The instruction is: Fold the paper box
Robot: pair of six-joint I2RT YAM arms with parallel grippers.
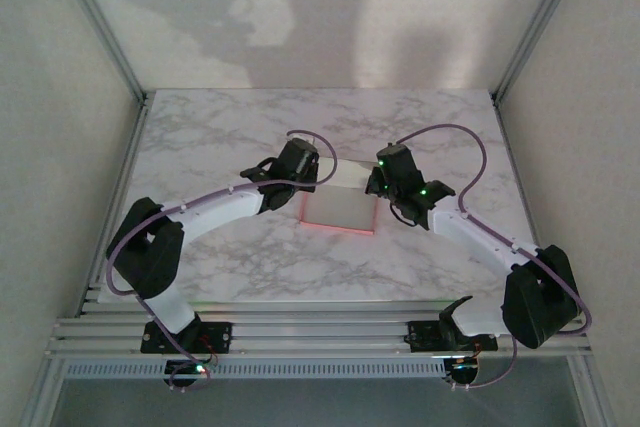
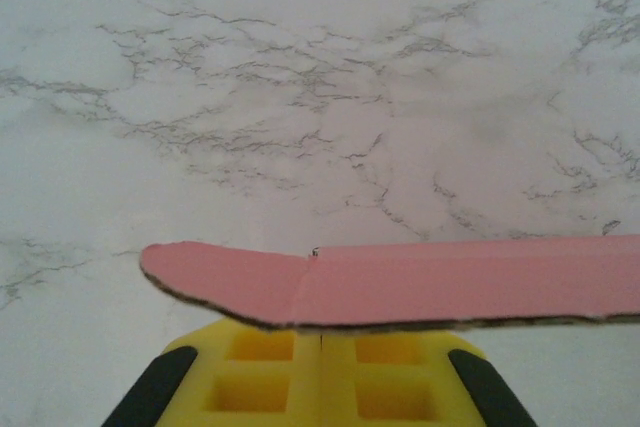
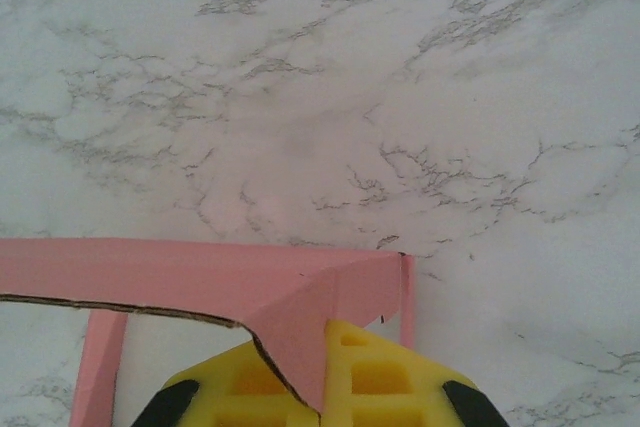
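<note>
Two clenched tools grasping the paper box (image 1: 340, 209), left tool (image 2: 320, 352) at its left, right tool (image 3: 332, 357) opposite.

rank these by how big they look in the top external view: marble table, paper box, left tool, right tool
1. marble table
2. paper box
3. left tool and right tool: they look about the same size, so no ranking between them
</note>
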